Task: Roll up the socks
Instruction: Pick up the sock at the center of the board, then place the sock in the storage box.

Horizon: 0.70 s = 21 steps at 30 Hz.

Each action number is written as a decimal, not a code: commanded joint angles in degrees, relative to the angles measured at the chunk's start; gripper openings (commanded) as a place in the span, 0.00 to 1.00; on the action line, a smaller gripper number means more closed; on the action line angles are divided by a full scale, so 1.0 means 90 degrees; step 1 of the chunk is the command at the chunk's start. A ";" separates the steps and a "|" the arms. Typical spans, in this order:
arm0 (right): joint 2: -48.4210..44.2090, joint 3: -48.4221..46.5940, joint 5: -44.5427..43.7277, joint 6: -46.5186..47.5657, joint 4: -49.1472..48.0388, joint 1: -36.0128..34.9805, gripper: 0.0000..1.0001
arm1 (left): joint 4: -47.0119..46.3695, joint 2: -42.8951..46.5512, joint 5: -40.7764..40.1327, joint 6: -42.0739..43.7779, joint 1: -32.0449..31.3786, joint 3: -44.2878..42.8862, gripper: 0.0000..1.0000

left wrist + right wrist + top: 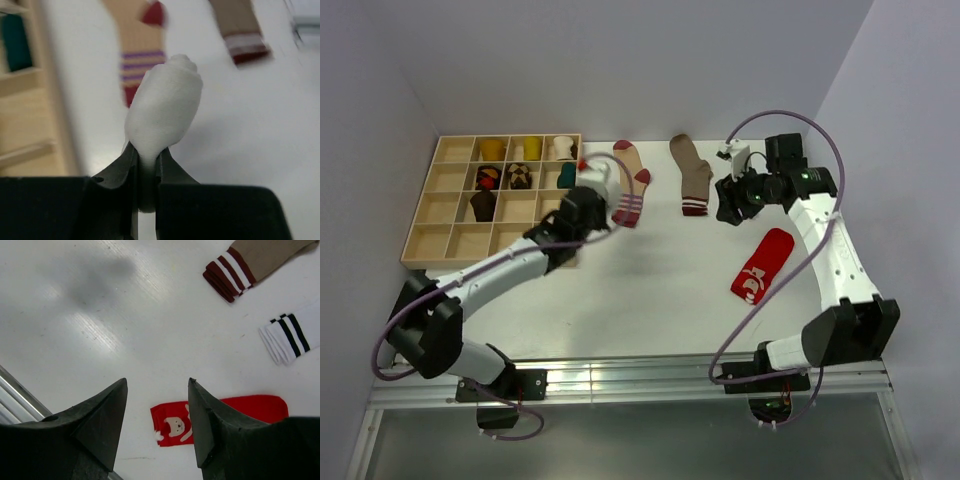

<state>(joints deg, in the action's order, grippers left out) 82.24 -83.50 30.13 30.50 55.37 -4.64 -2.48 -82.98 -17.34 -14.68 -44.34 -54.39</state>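
My left gripper [590, 193] is shut on a rolled white sock [602, 178] and holds it above the table beside the wooden box. In the left wrist view the white roll [165, 105] bulges out beyond the closed fingertips of the gripper [146, 150]. My right gripper [726, 207] is open and empty, hovering over the table. In the right wrist view the red sock with a white figure [172, 422] lies flat below the gap of the gripper [157, 382]. The red sock [762, 265] lies at the right.
A wooden compartment box [445, 215] at the back left holds several rolled socks. A tan sock with purple stripes [632, 182] and a brown sock with a white-and-red cuff [692, 172] lie flat at the back. A white sock with black stripes [289, 336] lies near the right gripper.
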 commanded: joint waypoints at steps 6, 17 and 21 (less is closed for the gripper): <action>-0.0944 0.0303 -0.0467 -0.0498 0.0029 -0.0021 0.60 | 0.0752 -0.0768 -0.2106 -0.0342 0.2296 -0.1836 0.00; -0.0837 0.0440 -0.0144 -0.0762 -0.0127 -0.0031 0.61 | 0.2706 -0.3073 -0.3463 -0.1045 0.3676 -0.3515 0.00; -0.0827 0.0567 -0.0184 -0.0733 -0.0205 -0.0021 0.61 | 0.3000 -0.3728 -0.3202 -0.1347 0.3773 -0.3781 0.00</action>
<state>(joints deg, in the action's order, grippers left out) 74.94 -79.00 28.14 24.47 55.22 -4.89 20.27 -115.15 -45.43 -23.68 -10.31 -84.82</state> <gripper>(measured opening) 0.606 0.128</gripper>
